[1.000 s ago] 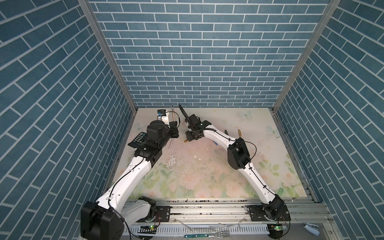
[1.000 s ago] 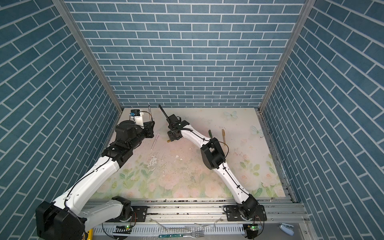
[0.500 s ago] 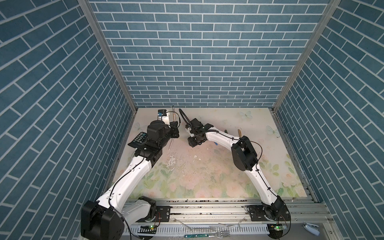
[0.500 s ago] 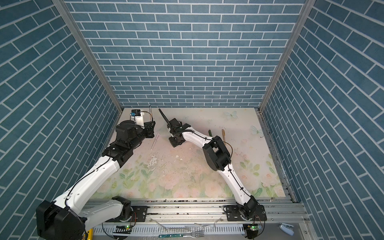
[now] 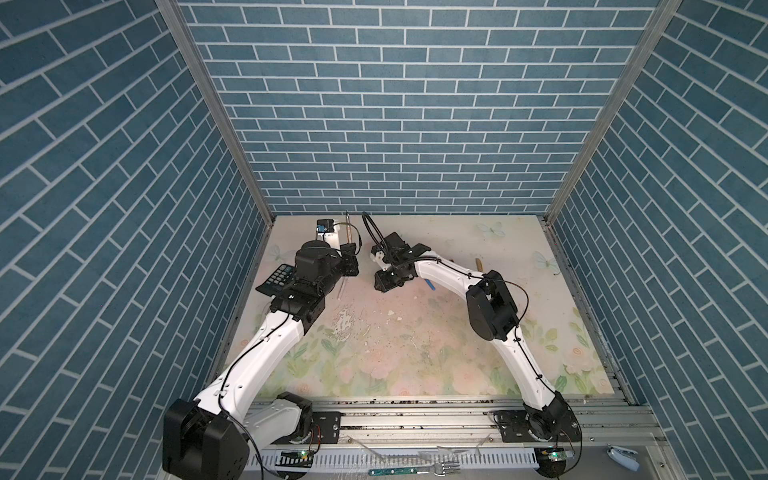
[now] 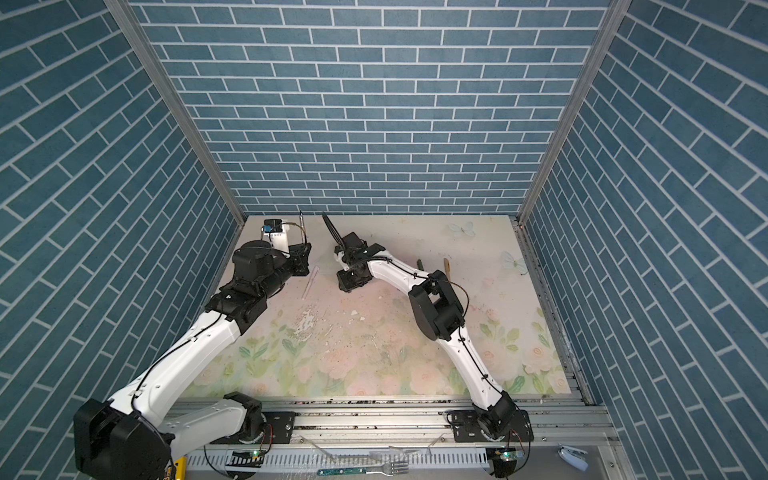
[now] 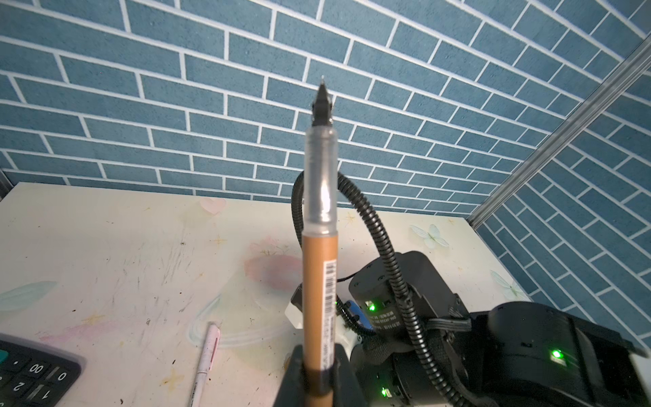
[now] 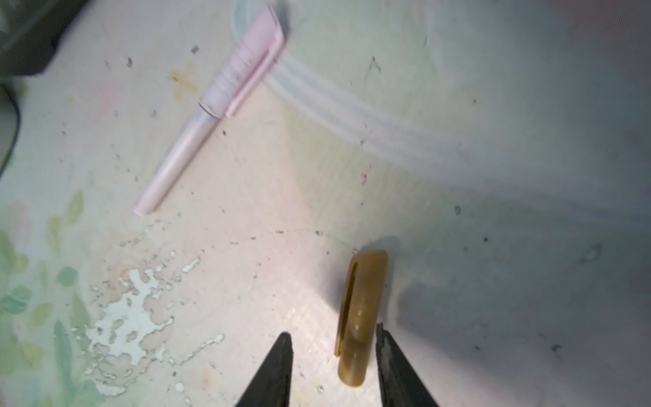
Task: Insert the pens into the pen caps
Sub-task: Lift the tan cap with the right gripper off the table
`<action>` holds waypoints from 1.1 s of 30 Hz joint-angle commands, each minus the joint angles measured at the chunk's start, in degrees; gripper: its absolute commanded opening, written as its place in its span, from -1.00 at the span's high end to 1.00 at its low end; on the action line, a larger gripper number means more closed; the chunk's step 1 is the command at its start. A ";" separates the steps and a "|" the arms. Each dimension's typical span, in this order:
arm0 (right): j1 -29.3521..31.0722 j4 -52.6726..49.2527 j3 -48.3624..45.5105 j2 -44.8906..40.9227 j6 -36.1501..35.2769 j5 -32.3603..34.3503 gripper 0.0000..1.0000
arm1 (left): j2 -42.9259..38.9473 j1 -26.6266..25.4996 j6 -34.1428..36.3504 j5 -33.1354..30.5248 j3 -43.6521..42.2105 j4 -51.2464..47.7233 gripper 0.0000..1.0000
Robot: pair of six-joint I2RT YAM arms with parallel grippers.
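The left pincer [image 7: 318, 368] is clenched on the gold pen [image 7: 318, 282], which stands upright out of its dark fingers. The pen has a smooth, round tan barrel, then a clear frosted plastic sleeve, then a black cone drawn to a fine point high above the grip. A narrow white barcode label [image 7: 329, 292] runs along the barrel, its small print too fine to read. The right pincer [image 8: 332, 330] is released. Its two black wedge-shaped fingers [image 8: 278, 370] are parted astride the gold cap [image 8: 361, 317], a short glossy olive-gold tube with a flat clip down one side, lying on the tabletop [image 8: 493, 246]. One fingertip touches the cap's side and the other stands clear of it, with bare surface between. Ahead of those fingertips, well apart and toward the free finger's side, lies one pink pen [image 8: 176, 165], matte and tapering, wearing its ribbed pink cap [image 8: 246, 60] with a straight clip. The tabletop is a pale floral print, scuffed and speckled with dark grit, its coating flaked into white patches beyond the free finger. Near the left pincer, on its wall side, sits one black calculator [image 7: 31, 373] whose rounded keys read 00, 0 and 2. Behind the right pincer, past its arm, a top view shows a dark green pen [image 6: 419, 264] and a tan pen [image 6: 446, 266], both partly hidden.
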 commanded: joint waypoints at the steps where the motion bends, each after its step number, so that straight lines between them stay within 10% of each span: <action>1: -0.29 -2.41 3.37 2.44 2.26 -1.09 0.26 | -0.33 0.37 0.02 0.55 -0.36 1.44 1.00; 33: 1.41 -7.93 9.84 8.99 2.15 7.63 0.52 | -0.03 0.37 0.11 0.73 -0.30 1.44 1.00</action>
